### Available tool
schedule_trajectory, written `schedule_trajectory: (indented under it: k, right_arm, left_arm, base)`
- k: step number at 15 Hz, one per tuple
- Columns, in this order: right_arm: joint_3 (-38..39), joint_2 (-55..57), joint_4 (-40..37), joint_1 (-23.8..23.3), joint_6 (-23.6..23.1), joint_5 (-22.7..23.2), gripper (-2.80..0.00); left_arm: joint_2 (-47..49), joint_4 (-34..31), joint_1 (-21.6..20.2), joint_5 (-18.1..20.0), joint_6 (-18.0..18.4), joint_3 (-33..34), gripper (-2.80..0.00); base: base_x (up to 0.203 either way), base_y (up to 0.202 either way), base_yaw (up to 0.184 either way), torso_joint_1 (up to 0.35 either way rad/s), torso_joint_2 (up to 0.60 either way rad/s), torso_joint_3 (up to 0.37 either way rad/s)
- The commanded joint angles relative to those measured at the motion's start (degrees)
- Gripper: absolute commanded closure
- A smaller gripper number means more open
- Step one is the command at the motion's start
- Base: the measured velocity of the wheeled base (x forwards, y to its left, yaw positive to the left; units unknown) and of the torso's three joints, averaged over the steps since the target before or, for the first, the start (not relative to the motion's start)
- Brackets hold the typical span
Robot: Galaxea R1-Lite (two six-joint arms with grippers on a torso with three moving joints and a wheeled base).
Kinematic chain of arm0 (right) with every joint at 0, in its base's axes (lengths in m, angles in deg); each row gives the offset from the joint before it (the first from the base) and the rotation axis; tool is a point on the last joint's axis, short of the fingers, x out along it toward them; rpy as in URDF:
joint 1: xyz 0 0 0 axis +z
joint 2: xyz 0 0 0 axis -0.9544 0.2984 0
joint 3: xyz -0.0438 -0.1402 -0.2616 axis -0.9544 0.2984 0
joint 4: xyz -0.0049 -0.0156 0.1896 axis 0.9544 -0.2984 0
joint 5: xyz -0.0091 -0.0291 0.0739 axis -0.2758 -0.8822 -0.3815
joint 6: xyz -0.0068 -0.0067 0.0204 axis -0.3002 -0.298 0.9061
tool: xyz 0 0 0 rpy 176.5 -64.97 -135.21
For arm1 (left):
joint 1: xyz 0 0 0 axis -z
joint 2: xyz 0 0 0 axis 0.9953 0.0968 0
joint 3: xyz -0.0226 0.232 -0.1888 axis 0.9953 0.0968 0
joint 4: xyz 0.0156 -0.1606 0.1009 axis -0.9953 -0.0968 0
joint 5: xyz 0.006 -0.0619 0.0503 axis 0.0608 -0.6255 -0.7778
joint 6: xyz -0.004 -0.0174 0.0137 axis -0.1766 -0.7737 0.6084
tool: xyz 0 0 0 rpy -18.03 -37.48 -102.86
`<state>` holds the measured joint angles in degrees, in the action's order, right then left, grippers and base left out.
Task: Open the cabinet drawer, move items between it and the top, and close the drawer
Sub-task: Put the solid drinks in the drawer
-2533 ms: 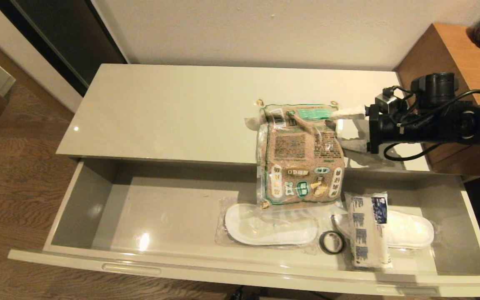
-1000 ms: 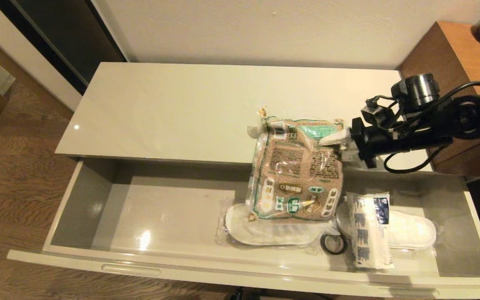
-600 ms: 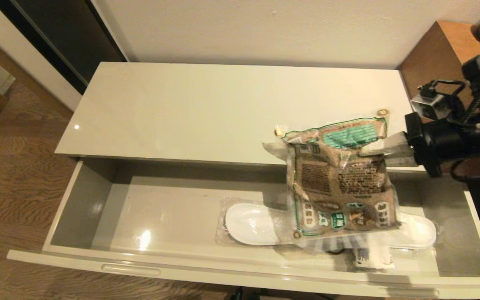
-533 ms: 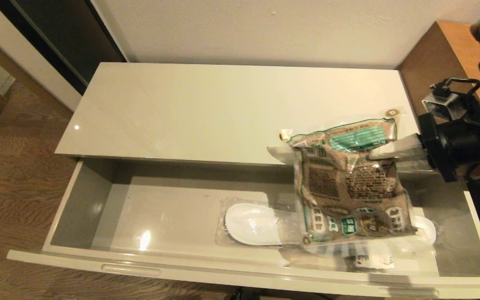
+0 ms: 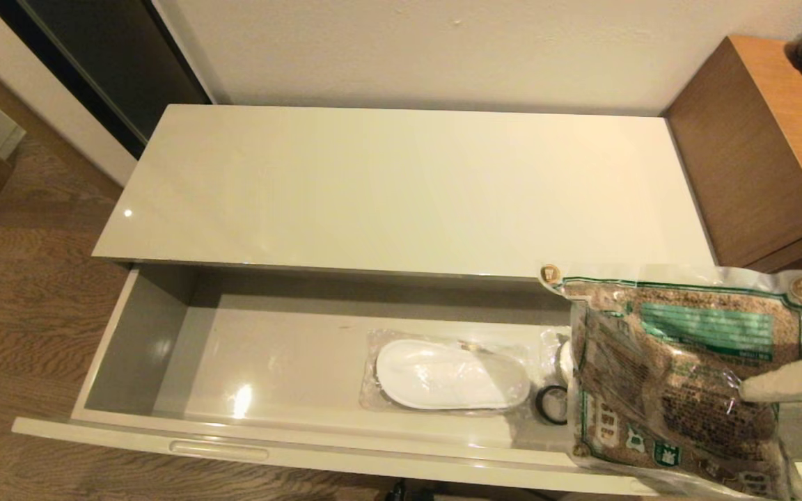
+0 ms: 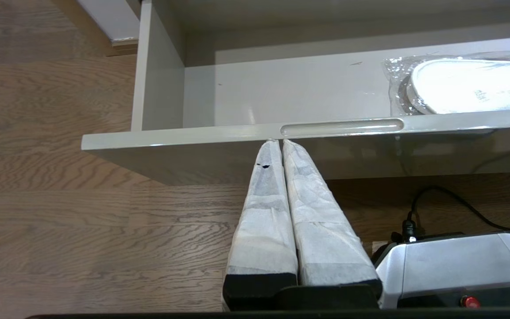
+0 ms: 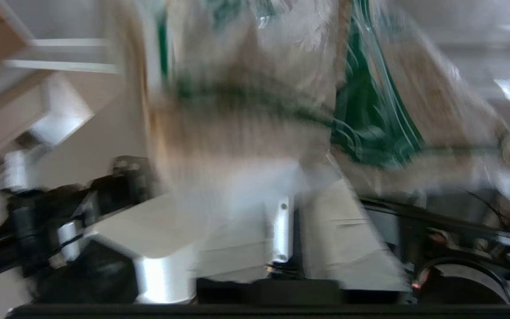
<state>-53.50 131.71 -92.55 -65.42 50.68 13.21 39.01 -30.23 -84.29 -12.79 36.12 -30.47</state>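
Grain bag (image 5: 679, 376): hanging over the right end of the open drawer (image 5: 248, 445), pinched near its top edge by the right gripper (image 5: 777, 386); seemingly heavy, floppy, slick plastic, best taken by the sealed border; left gripper (image 6: 277, 144) pressed together, idle.

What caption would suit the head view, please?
Right gripper holds grain bag over open drawer.

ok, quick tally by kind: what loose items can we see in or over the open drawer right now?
Brown plastic grain bag with green border: 1
Clear-wrapped white slipper: 1 in plain view
Small black tape ring: 1, partly hidden by the bag
Total: 3 visible; the bag may hide more.
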Motion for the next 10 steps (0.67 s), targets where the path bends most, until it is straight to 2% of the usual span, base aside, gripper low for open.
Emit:
schedule_trajectory:
  k: [1, 2, 3, 4, 7, 9, 10]
  right_arm:
    - [8.69, -0.87, 9.31, -0.08, 0.26, -2.32, 0.00]
    - [12.23, -0.10, 17.09, -0.13, 0.66, -3.93, 0.00]
    - [14.55, 1.30, 21.73, -0.13, 1.11, -5.88, 0.00]
    - [15.76, 2.97, 24.01, -0.11, 1.38, -7.90, 0.00]
    - [19.01, 5.04, 32.06, -0.15, 4.17, -9.83, 0.00]
    - [22.82, 4.32, 37.95, 0.27, 5.50, -14.00, 0.00]
    - [23.14, 4.50, 38.41, 0.61, 5.55, -15.19, 0.00]
  left_arm:
    - [0.09, 0.01, 0.02, 0.03, 0.04, 0.01, 0.00]
    - [0.09, 0.01, 0.02, 0.03, 0.04, 0.01, 0.00]
    - [0.09, 0.01, 0.02, 0.03, 0.13, 0.01, 0.00]
    - [0.09, 0.01, 0.02, 0.03, 0.22, 0.01, 0.00]
    - [0.09, 0.01, 0.02, 0.03, 0.22, -0.08, 0.00]
    - [0.09, 0.01, 0.02, 0.03, 0.22, 0.01, 0.00]
    - [0.09, 0.01, 0.02, 0.03, 0.22, 0.01, 0.00]
  base:
    - [0.000, 0.000, 0.000, 0.000, 0.00, 0.000]
    - [0.000, 0.000, 0.000, 0.000, 0.00, 0.000]
    - [0.000, 0.000, 0.000, 0.000, 0.00, 0.000]
    - [0.000, 0.000, 0.000, 0.000, 0.00, 0.000]
    - [0.000, 0.000, 0.000, 0.000, 0.00, 0.000]
    - [0.000, 0.000, 0.000, 0.000, 0.00, 0.000]
    - [0.000, 0.000, 0.000, 0.000, 0.00, 0.000]
